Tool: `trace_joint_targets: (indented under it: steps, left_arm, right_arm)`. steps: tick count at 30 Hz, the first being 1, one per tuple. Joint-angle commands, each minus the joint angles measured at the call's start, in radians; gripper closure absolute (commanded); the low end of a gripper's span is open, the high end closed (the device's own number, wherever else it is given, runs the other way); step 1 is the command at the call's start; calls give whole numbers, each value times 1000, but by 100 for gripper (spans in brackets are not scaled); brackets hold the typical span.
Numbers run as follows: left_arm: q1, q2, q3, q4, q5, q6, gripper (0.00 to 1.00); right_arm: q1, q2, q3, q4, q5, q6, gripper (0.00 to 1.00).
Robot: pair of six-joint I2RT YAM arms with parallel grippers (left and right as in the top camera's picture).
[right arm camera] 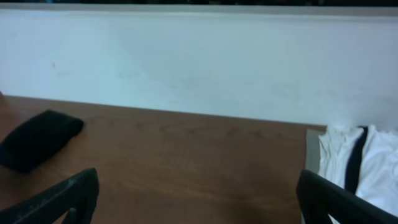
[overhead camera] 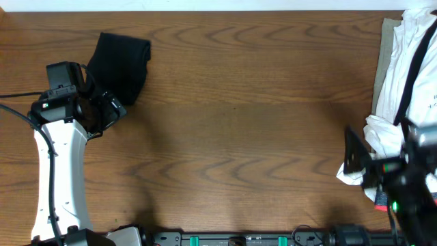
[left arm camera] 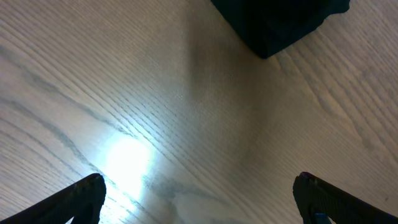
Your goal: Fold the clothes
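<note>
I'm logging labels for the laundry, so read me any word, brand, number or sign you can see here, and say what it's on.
No text can be read in any view.
On the white garments: a few tiny dark marks near the right edge of the overhead view, too small to read.
On the black garment: no lettering shows on the side in view.

The left wrist view's top edge crops the clothes (left arm camera: 273, 22); overhead's right edge crops the white garments (overhead camera: 410, 61); the right arm (overhead camera: 410, 171) appears blurred there.

Matt black cloth clothes (overhead camera: 123, 63) on smooth grained wood table (overhead camera: 246, 130).
</note>
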Motion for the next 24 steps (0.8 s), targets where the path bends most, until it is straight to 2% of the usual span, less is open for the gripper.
trace_joint_targets:
  steps: [1,6,10,17,24]
  left_arm:
    - [0,-5,4,-3,-11,13,2]
    - [0,-5,4,-3,-12,13,2]
    - [0,-5,4,-3,-11,13,2]
    - [0,-5,4,-3,-11,13,2]
    - [0,-5,4,-3,-11,13,2]
  right_arm:
    - [10,-119,-88,-15,16,-4,1]
    - [9,-294,-278,35,10,-4,1]
    - [-1,-392,-452,157,-15,-3,1]
    - [-13,-481,-710,405,-59,-3,1]
    - [-14,-480,-905,692,-42,-4,1]
